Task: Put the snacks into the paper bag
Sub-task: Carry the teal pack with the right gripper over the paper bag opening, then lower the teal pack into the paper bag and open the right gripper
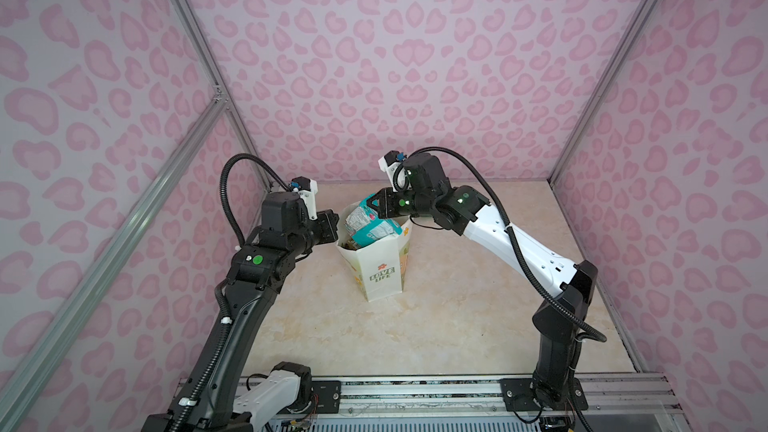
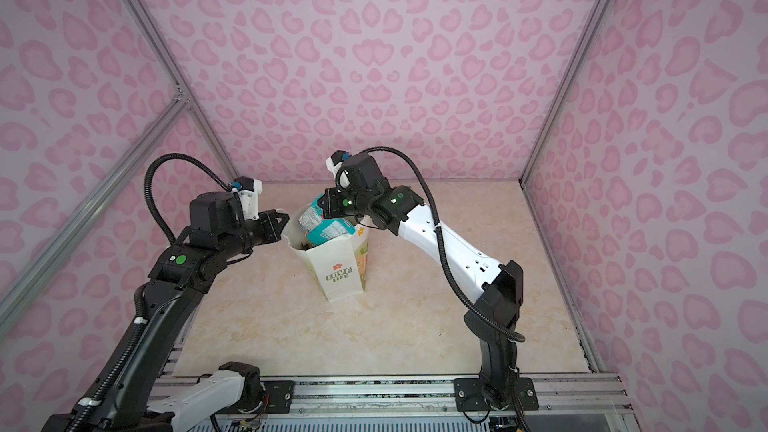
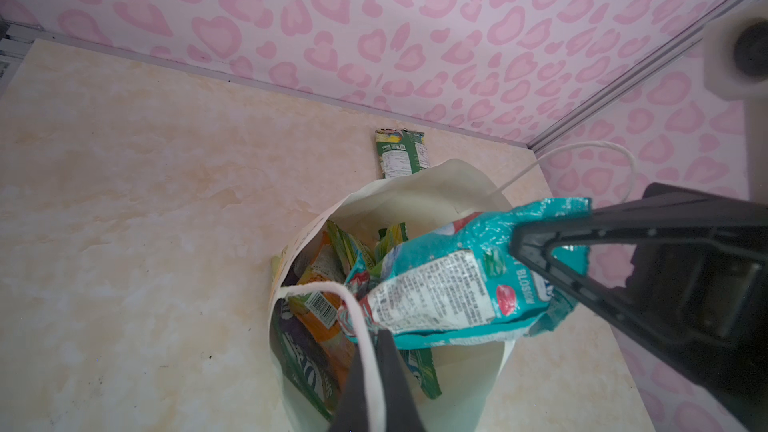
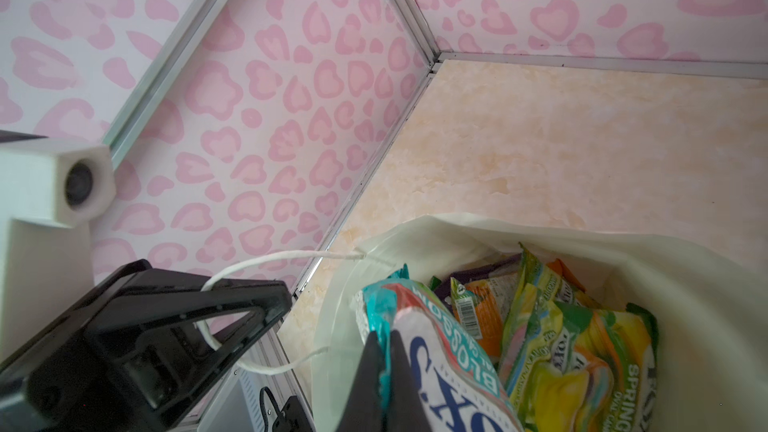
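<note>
Right wrist view: right gripper (image 4: 384, 340) is clamped on one end of the teal-white packet (image 4: 440, 351). Its long axis slants across the mouth of the paper bag (image 4: 561, 234), free end dipping toward the left gripper (image 3: 376, 338), which is pinched tight on a cord handle (image 3: 316, 285). Other snacks (image 4: 573, 326) lie inside.

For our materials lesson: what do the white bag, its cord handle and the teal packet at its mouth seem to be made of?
The white bag looks like matte paper: sharp creases, no shine. The cord handle seems to be twisted white string, paper or cotton; the pictures leave that open. The teal packet is probably glossy plastic film: it crinkles and catches the light.
</note>
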Tool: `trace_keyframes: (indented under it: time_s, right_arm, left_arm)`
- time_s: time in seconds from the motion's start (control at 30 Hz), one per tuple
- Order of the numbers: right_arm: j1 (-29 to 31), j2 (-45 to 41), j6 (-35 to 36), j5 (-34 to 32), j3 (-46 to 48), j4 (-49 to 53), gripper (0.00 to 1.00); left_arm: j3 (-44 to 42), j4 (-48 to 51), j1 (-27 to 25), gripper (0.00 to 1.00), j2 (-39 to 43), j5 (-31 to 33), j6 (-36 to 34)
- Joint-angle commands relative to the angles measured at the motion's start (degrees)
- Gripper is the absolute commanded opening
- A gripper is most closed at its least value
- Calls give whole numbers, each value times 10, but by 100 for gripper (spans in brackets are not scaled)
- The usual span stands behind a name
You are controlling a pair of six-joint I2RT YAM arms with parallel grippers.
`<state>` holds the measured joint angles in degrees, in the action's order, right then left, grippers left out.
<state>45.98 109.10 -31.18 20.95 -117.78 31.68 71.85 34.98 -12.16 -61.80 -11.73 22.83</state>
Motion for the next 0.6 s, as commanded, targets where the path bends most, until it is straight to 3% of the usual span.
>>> trace_keyframes:
  time_s: [0.0, 0.3, 0.57]
  right_arm:
    - [1, 12, 14, 3, -30, 6, 0]
    - [0, 52, 27, 11, -71, 29, 0]
    - [4, 35, 63, 10, -17, 54, 0]
  left_arm:
    - [-1, -17, 0, 3, -2, -5, -4]
    - [-2, -16, 0, 3, -4, -2, -5]
    - [-2, -17, 0, 3, -5, -2, -5]
